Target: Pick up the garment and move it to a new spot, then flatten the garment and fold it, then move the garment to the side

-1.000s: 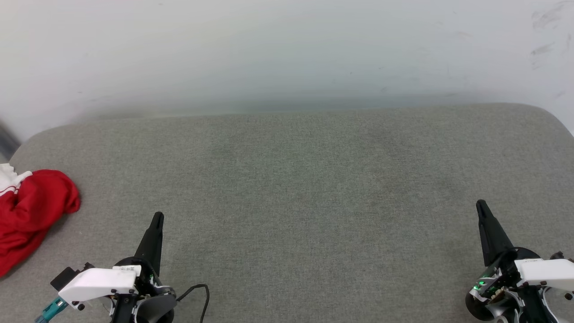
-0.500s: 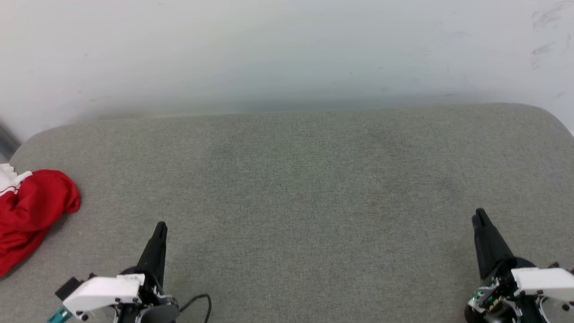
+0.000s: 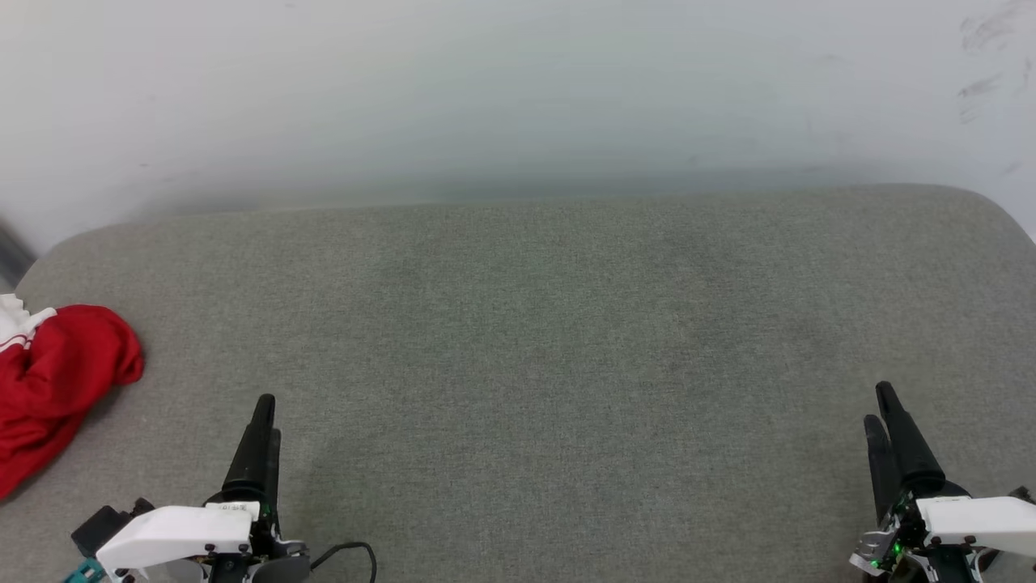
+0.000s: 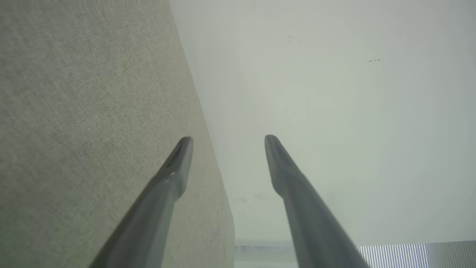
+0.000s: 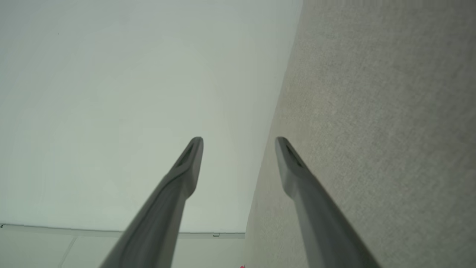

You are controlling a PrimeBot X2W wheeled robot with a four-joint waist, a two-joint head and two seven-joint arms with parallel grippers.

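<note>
Garment (image 3: 48,380) lies crumpled at nine o'clock on the grey cushion (image 3: 518,324), untouched. Left pincer (image 4: 227,138) and right pincer (image 5: 238,139), clenched a second ago, are now released and empty, so I judge the pick-up is only being prepared.

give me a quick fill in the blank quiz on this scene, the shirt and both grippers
1. The garment lies crumpled at the far ___ side of the grey cushion in the head view.
2. The garment's main colour is ___.
3. In its wrist view, the left gripper has its fingers spread ___.
4. The right gripper holds ___ between its fingers.

Missing words: left; red; open; nothing
</note>
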